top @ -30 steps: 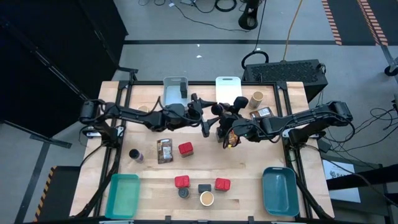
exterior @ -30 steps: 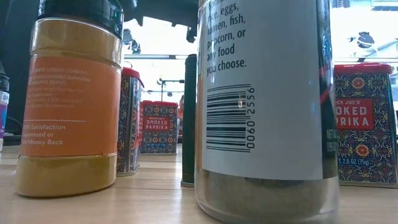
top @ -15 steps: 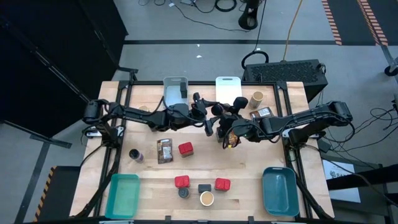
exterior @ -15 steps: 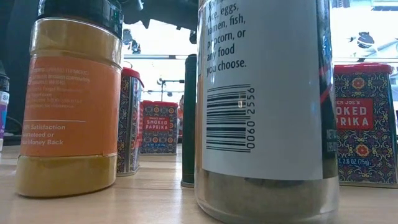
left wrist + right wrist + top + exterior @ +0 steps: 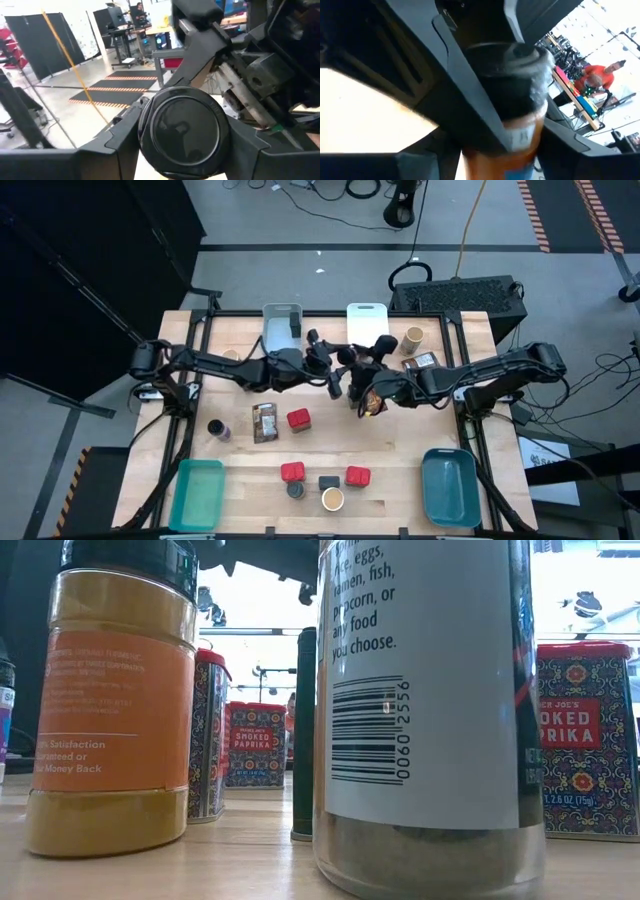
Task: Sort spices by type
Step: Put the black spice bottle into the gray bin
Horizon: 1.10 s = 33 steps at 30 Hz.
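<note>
Both grippers meet mid-table toward the back edge, and it's a dark tangle from above. Left gripper (image 5: 337, 383) has its fingers (image 5: 250, 145) clamped around a black-capped jar (image 5: 182, 131). Right gripper (image 5: 360, 393) also sits around an orange jar (image 5: 520, 145) with a blurry cap, but whether it's actually squeezing, can't tell. Label cut off.
</note>
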{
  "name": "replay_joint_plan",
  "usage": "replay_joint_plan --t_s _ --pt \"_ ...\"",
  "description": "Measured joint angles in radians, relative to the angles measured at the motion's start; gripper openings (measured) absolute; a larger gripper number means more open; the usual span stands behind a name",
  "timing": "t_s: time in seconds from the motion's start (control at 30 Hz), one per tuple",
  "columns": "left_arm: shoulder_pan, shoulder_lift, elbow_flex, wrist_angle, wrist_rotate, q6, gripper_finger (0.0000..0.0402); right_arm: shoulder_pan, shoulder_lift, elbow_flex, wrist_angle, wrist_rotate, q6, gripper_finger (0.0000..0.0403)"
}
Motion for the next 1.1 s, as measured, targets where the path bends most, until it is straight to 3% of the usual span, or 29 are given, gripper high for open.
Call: replay_joint_plan --t_s 0.23,0.57,0.63,0.83,0.97,1.1 --pt "0.047 -0.133 -0.004 -0.283 -0.212 -0.025 0.0212 0.001 -0.054 0.001 -0.028 0.025 0.099 0.022" --pt "0.199 -0.338 -0.002 -0.787 -0.23 -0.275 0.0212 0.0 -0.13 -0.001 -0.187 0.012 0.306 0.0221" --pt "0.245 -0.359 -0.003 -0.867 -0.206 -0.319 0.0212 -0.001 -0.136 0.0 -0.198 0.011 0.318 0.0221" --pt "0.401 -0.352 -0.003 -0.947 0.017 -0.346 0.0212 -0.008 -0.138 -0.001 -0.207 0.006 0.331 0.0221" --pt "0.484 -0.33 -0.003 -0.958 0.051 -0.347 0.0212 -0.022 -0.138 -0.001 -0.223 -0.078 0.34 0.0222" --pt "0.543 -0.307 -0.003 -0.949 0.161 -0.346 0.0212 -0.041 -0.138 -0.001 -0.236 -0.116 0.34 0.0222"
